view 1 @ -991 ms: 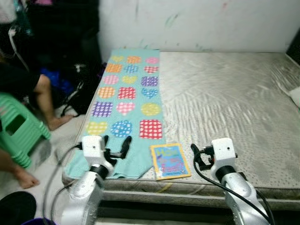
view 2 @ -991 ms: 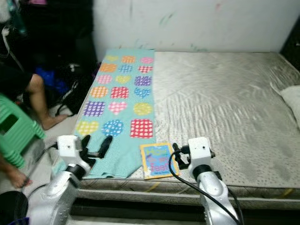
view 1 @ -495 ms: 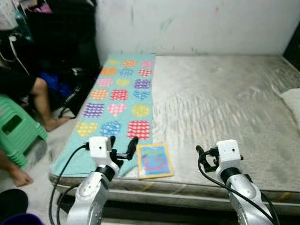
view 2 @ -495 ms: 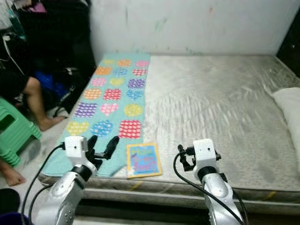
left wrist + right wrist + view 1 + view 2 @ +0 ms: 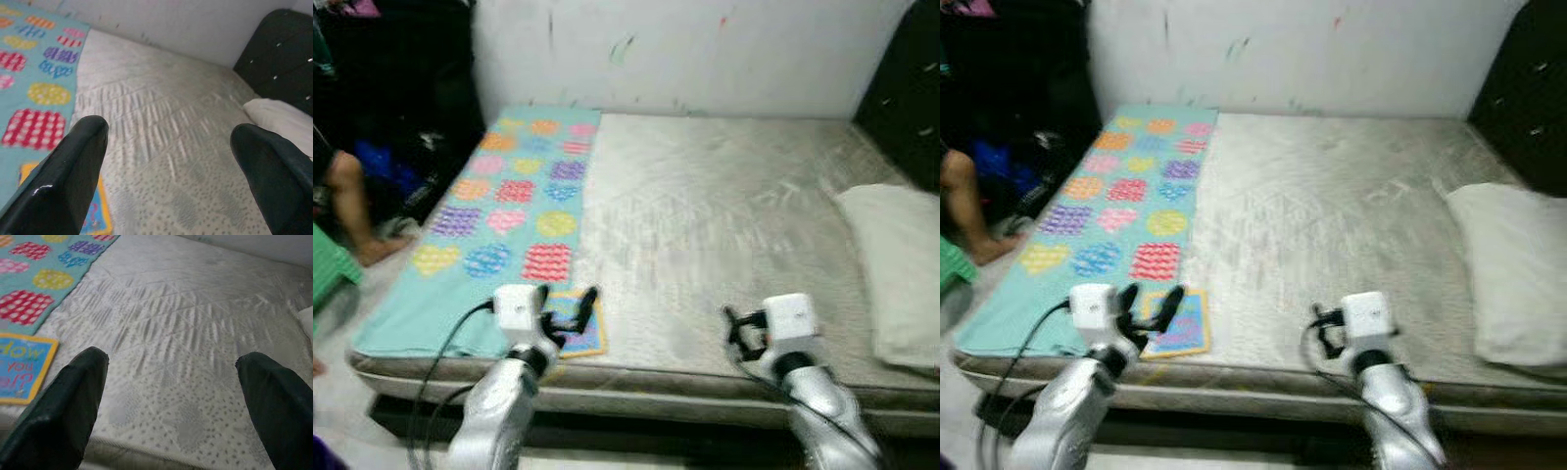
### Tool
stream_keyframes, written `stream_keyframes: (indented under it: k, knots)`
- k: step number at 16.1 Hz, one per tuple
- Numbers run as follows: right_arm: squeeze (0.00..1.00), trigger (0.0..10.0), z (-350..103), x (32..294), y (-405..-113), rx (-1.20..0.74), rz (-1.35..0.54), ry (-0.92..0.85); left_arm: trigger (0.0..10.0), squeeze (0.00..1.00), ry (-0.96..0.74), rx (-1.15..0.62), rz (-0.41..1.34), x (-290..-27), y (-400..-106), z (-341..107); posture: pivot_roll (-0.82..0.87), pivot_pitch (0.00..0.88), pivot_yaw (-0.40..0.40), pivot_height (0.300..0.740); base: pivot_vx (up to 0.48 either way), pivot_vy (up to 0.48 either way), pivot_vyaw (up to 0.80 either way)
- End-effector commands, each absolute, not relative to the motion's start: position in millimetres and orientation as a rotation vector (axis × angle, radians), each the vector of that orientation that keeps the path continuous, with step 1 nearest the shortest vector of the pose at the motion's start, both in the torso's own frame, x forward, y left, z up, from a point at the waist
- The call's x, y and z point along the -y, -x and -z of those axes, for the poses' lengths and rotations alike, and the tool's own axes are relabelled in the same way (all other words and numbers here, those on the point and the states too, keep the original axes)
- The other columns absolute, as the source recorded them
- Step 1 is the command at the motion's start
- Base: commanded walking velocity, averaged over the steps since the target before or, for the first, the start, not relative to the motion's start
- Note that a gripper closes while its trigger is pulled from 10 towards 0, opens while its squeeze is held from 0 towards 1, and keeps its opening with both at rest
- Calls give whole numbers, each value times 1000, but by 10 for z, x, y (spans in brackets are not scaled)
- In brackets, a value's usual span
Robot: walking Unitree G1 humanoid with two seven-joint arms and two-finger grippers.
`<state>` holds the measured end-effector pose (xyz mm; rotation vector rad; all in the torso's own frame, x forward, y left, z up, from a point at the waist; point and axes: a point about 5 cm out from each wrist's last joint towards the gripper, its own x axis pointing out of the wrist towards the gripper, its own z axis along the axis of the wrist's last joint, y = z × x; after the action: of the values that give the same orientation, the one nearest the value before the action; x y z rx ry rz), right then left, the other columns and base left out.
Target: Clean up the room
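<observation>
A thin blue picture book with a yellow border (image 5: 1175,323) lies flat at the near edge of the bare grey mattress (image 5: 724,225), my spread-fingered left gripper (image 5: 566,305) hovering over it, my right gripper (image 5: 1318,328) wide open nearby

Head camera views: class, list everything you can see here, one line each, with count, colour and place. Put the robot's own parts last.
Mattress: one, grey quilted, filling the middle.
Blanket: one, teal with coloured hearts, along the mattress's left side.
Book: one, blue with yellow border, near front edge, beside the blanket.
Pillow: one, pale, right side of mattress.
Stool: one, green, floor at far left.
Person's leg: one, left of the bed.
Wall: white, marked, behind.
Left gripper: black fingers open, over the book.
Right gripper: black fingers open, above the front edge.
</observation>
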<state>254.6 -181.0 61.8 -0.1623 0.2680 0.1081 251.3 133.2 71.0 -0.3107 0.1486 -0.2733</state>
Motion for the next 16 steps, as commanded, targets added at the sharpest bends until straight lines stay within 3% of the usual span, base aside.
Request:
stream_keyframes:
  k: [1,11,16]
  knots:
    - [0,10000,-651,1807,-2555,-256,-113,162,10000,0,300,-138,268,-1346,-2530,-741,-103,0,12,740,0,-300,0]
    - [0,10000,-635,1795,-2522,-265,-115,154,10000,0,324,-118,302,-1316,-2516,-770,-105,0,17,740,0,0,0]
    - [0,10000,-635,1795,-2533,-265,-114,154,10000,0,322,-118,308,-1313,-2523,-769,-106,0,17,740,301,0,0]
